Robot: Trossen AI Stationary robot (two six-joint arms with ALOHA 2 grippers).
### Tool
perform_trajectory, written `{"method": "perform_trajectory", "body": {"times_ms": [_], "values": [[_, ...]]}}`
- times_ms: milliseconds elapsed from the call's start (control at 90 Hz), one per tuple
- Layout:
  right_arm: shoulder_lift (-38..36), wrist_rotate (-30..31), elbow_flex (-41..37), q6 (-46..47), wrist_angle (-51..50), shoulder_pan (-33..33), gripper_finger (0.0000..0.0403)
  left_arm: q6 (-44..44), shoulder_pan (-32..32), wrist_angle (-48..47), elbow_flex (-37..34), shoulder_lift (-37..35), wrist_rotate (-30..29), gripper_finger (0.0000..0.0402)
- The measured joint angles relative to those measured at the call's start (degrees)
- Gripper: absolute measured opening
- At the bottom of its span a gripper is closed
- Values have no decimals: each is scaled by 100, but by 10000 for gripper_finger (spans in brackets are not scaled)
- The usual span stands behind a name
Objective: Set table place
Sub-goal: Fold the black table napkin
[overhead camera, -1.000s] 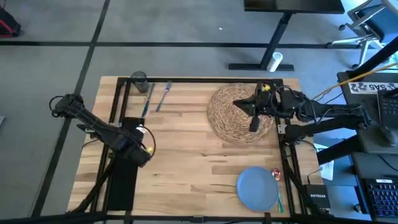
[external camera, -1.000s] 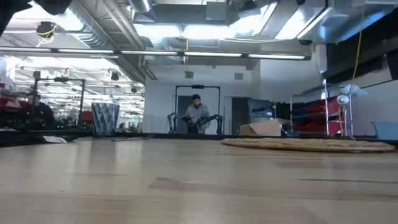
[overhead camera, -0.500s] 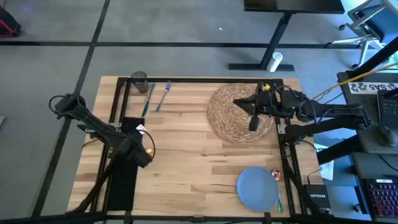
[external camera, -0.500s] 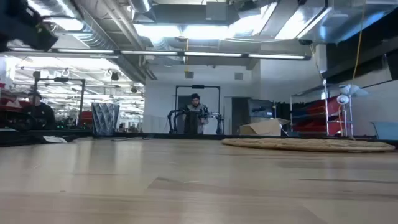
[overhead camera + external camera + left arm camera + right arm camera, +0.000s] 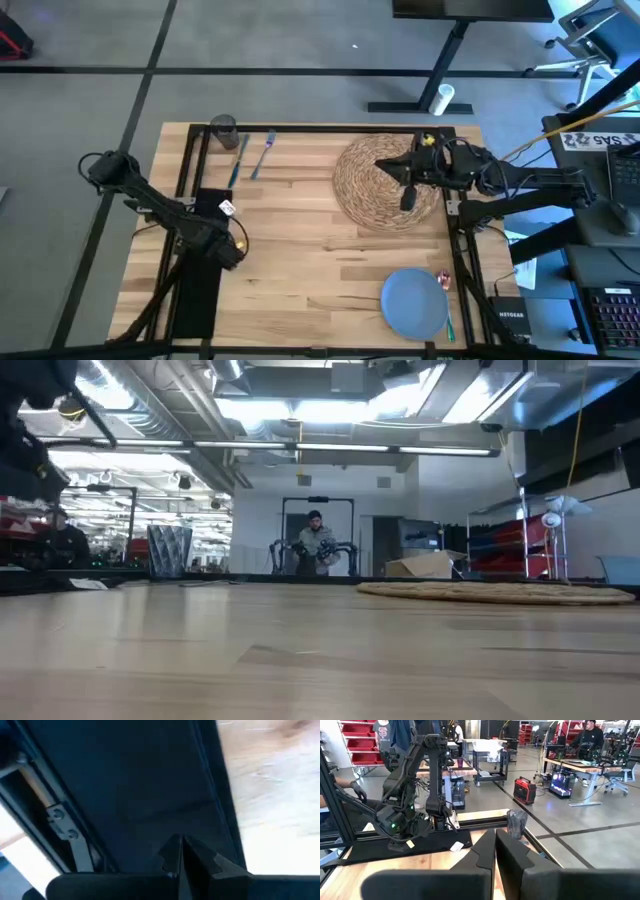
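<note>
Your left gripper (image 5: 181, 851) has its fingertips pressed together with no gap and nothing between them; it hovers directly over the black napkin (image 5: 197, 275), which lies along the left edge of the table (image 5: 300, 260), well apart from the woven placemat (image 5: 385, 182). Your right gripper (image 5: 406, 197) hangs over the placemat's right half, its fingers likewise closed on nothing in the right wrist view.

Judged step: the napkin pickup, not yet made. The placemat sits at the table's far right side and carries nothing. The blue plate (image 5: 414, 303) lies near the table's front edge, below the placemat, with the green-handled spoon (image 5: 443, 281) at its right rim. The teal fork (image 5: 262, 154) and the grey glass (image 5: 223, 130) lie at the far edge, left of the placemat.

Next move, in my judgement: open the left fingers, lower onto the napkin's edge and pinch flat cloth, which will want a low, shallow approach.

Against the earlier frames: the left gripper has drifted slightly towards the napkin's near end, farther from the placemat. The right arm, placemat, plate and cutlery are unchanged.
</note>
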Motion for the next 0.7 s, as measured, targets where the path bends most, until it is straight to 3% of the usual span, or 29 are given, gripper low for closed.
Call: {"method": "perform_trajectory", "body": {"times_ms": [189,433,700], "values": [[0,0,0,0,1,0,1,-255,0,1033,-315,-1,-1,0],[0,6,0,-8,7,0,1,-282,137,1497,-365,-12,-82,0],[0,66,0,-17,9,0,1,165,768,2084,-368,-11,-715,0]]}}
